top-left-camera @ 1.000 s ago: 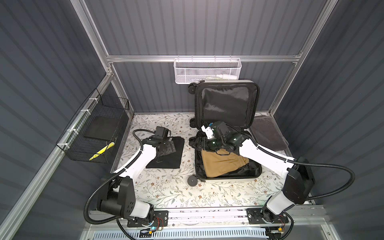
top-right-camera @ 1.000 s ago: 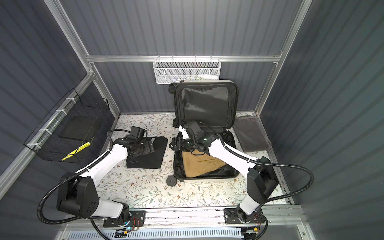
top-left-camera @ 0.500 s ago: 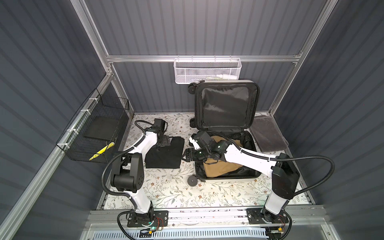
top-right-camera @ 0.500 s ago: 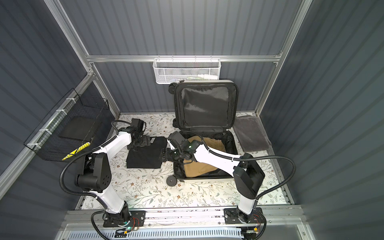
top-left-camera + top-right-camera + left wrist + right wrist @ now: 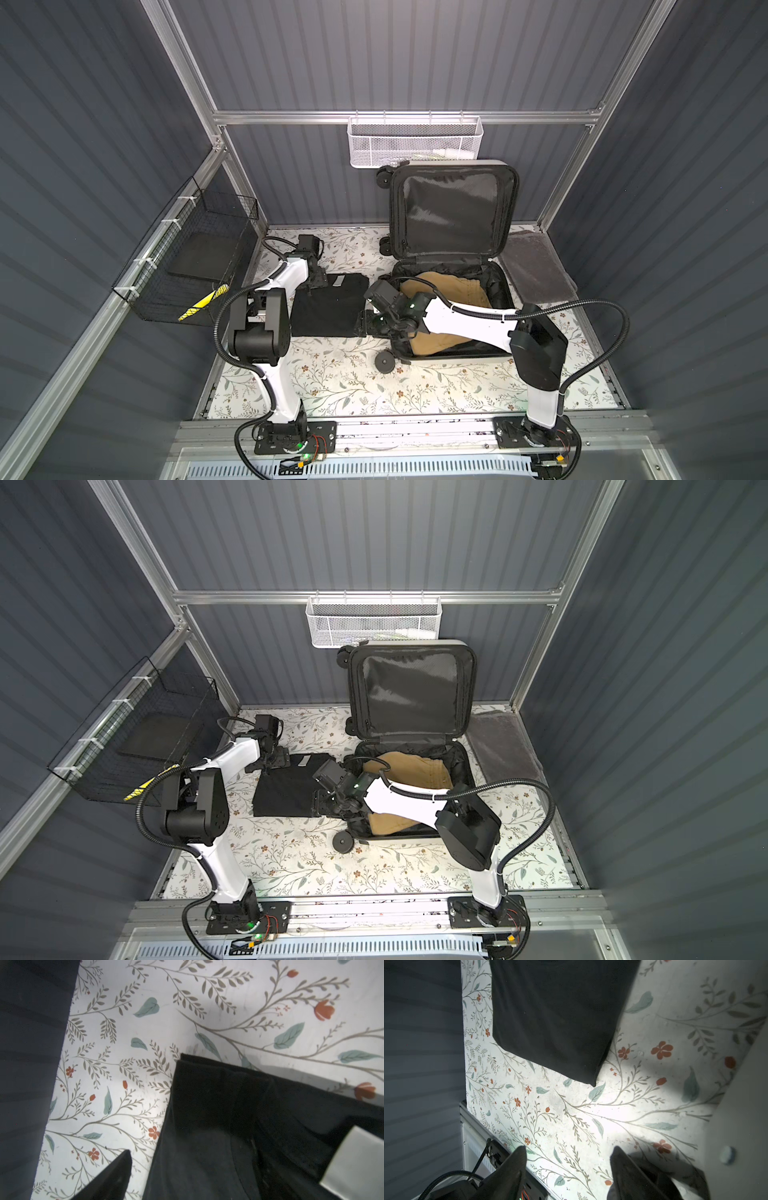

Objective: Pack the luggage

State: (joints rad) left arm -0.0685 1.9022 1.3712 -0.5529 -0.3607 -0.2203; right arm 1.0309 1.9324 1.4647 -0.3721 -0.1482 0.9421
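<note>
the right gripper (image 5: 369, 326) has left the luggage (image 5: 455, 208) and now hangs over the narrow strip between it and the black garment (image 5: 328, 307), fingers (image 5: 512, 1169) apart with nothing between them. the left gripper (image 5: 318, 281) has moved to the garment's far left corner, jaws wide; if it touches the cloth i cannot tell. bare tabletop (image 5: 353, 386) lies open in front. a grey towel (image 5: 532, 266) is just beside the luggage on the right. the luggage is at the back middle, lid upright, base flat with a tan garment (image 5: 453, 286) inside, wheels to the left, long axis left to right.
</note>
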